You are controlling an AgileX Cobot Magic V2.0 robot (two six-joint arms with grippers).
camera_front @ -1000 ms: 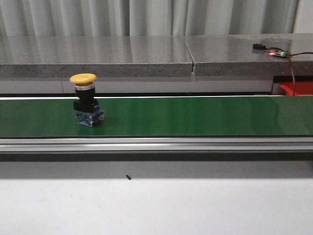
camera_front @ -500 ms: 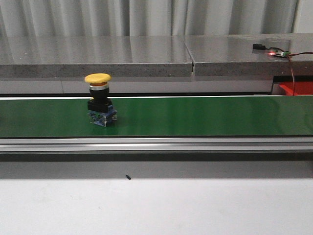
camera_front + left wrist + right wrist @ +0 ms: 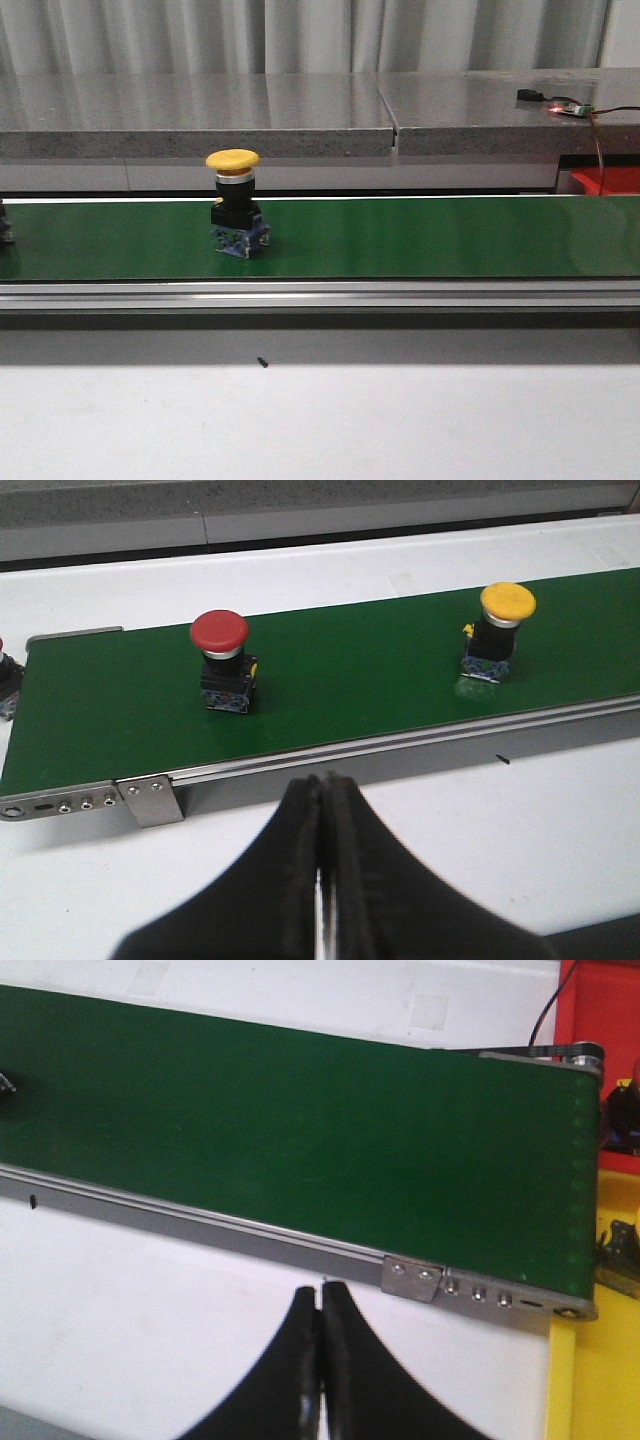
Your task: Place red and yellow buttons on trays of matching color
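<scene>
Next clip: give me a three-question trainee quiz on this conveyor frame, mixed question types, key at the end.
1. True or false: the yellow button stands upright on the green belt.
2. Which button sits nearer the belt's end in the left wrist view? A) red button B) yellow button
3. Fill in: the left gripper and right gripper are both ____.

Key: 1 true; 2 A; 3 shut

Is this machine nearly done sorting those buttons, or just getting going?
Just getting going, it seems. Nothing visibly sorted yet. The yellow button and red button stand on the green belt, untouched. Both the left gripper and right gripper are shut, holding nothing. Both buttons are left to place on trays.
</scene>
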